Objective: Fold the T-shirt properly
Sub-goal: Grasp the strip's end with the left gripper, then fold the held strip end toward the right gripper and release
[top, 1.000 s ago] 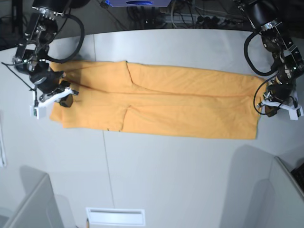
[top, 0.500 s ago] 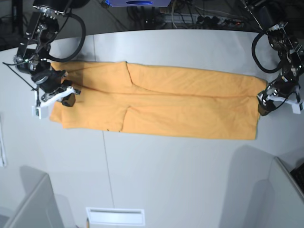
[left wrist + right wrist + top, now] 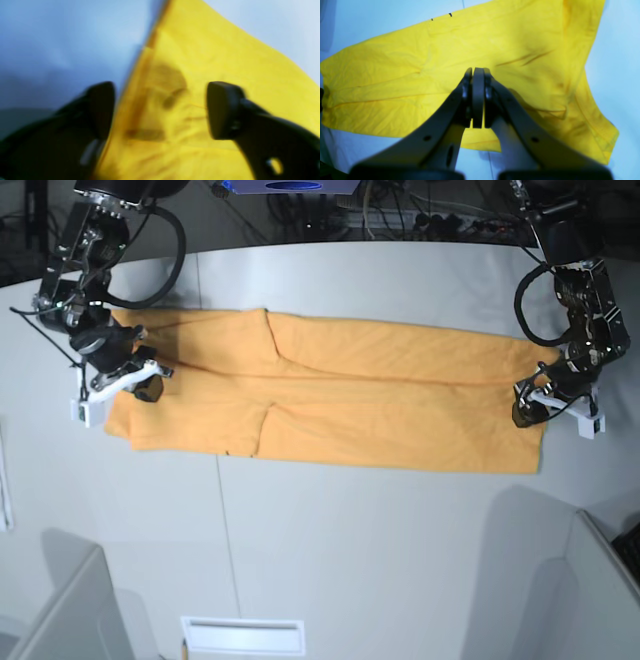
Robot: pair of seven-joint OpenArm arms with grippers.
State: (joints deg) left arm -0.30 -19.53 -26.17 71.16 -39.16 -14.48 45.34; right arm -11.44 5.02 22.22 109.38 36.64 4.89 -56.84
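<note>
left tool (image 3: 548, 402), jaws spread and gripping nothing, straddles the 3 o'clock edge of the t-shirt (image 3: 340, 390), which lies as a long band on the grey worktop (image 3: 350, 540), its long axis running 9 to 3. right tool (image 3: 118, 385) sits clamped shut, empty, above the 9 o'clock end; each arm is nearest its own end.

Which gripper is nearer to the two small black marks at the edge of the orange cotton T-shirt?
The right gripper. It hangs shut over that end of the T-shirt, near the marks. The left gripper is at the opposite end.
</note>
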